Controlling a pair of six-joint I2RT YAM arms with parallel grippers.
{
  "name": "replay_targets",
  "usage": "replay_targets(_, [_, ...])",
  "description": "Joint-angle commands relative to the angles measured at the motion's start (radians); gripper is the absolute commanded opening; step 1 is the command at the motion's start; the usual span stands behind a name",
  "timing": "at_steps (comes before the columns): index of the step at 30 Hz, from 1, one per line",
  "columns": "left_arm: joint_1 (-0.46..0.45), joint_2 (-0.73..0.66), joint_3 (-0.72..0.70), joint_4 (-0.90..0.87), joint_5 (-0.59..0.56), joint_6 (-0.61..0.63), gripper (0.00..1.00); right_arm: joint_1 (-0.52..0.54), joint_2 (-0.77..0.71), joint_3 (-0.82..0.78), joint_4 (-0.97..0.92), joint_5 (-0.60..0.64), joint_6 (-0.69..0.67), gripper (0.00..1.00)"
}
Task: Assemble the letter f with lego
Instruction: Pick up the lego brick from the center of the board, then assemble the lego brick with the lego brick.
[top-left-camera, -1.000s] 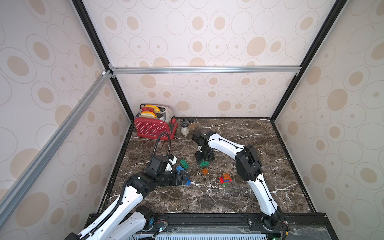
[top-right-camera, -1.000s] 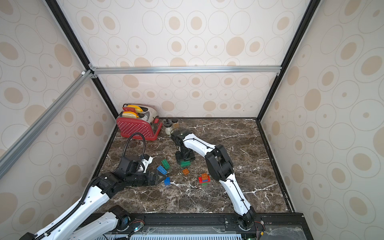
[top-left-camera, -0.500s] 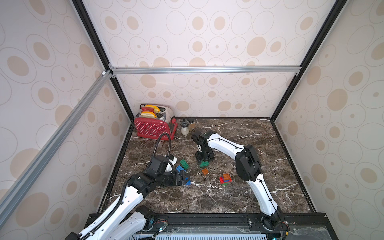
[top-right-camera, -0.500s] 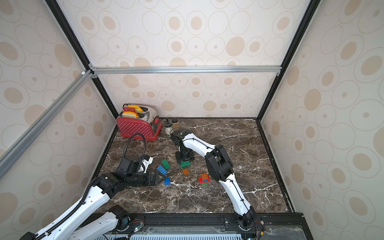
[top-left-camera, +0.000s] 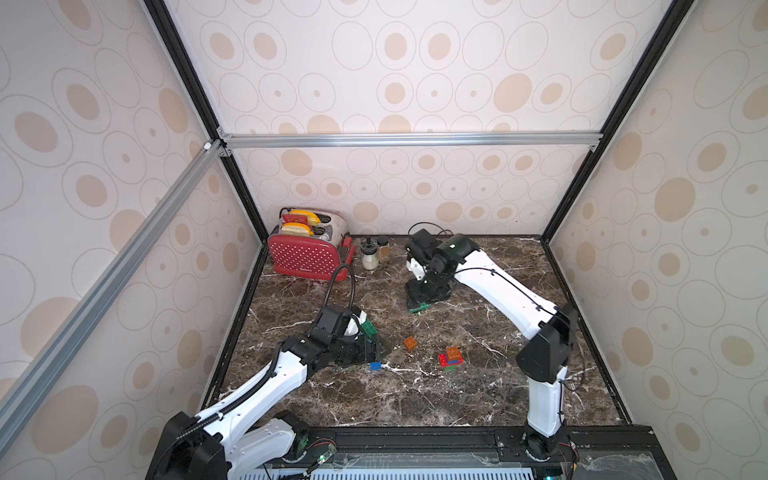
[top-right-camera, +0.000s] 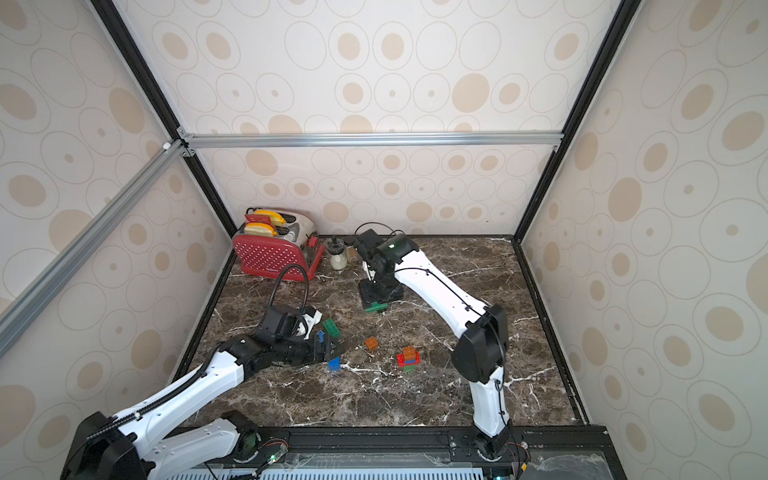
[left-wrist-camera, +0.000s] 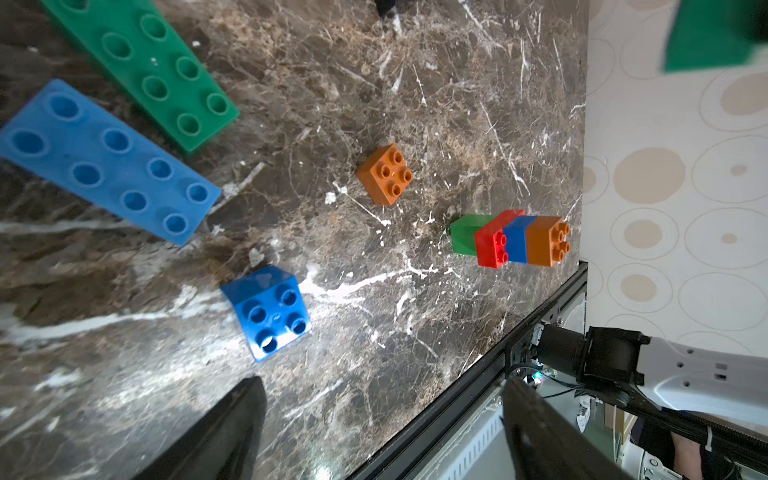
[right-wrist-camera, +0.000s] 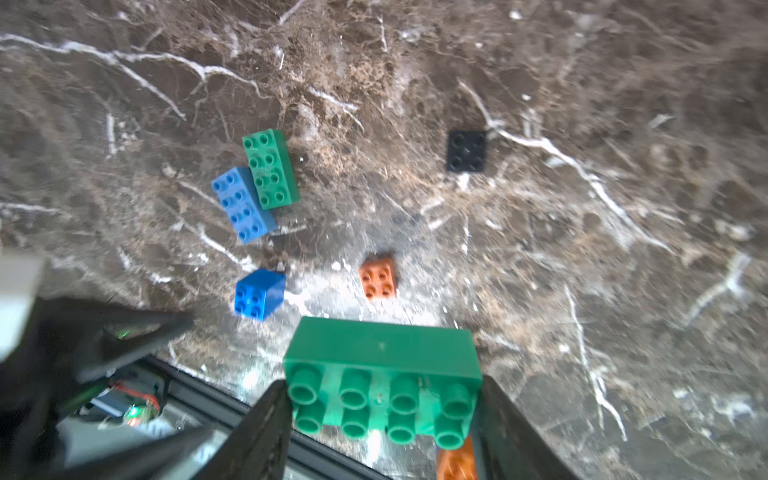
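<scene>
Your right claw (right-wrist-camera: 386, 440) is clamped on a green oblong brick (right-wrist-camera: 382, 353), raised toward the far edge of the surface (top-left-camera: 415, 399). Your left claw (left-wrist-camera: 380, 432) stands wide apart and empty just left of the middle, close to a blue oblong brick (left-wrist-camera: 108, 162) and a second green brick (left-wrist-camera: 153, 70). A four-brick stack (left-wrist-camera: 511, 239) sits mid-surface. The red toaster (top-left-camera: 305, 259), in the far left corner, bears white lettering too small to read.

Front marble (top-left-camera: 415, 399) lies open — lego (top-left-camera: 410, 343) and toaster (top-left-camera: 305, 259) crowd farther back.
</scene>
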Motion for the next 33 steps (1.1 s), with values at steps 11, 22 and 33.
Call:
replay_targets(11, [-0.226, 0.295, -0.029, 0.622, 0.020, -0.296, 0.65, -0.036, -0.327, -0.442, 0.005, -0.021, -0.013, 0.63])
replay_targets(22, [-0.303, 0.459, -0.020, 0.792, -0.006, -0.388, 0.54, -0.037, -0.389, -0.601, 0.070, -0.038, -0.020, 0.63])
replay_targets(33, [-0.315, 0.555, -0.002, 0.866, -0.006, -0.411, 0.49, -0.036, -0.365, -0.643, 0.096, -0.038, -0.038, 0.62])
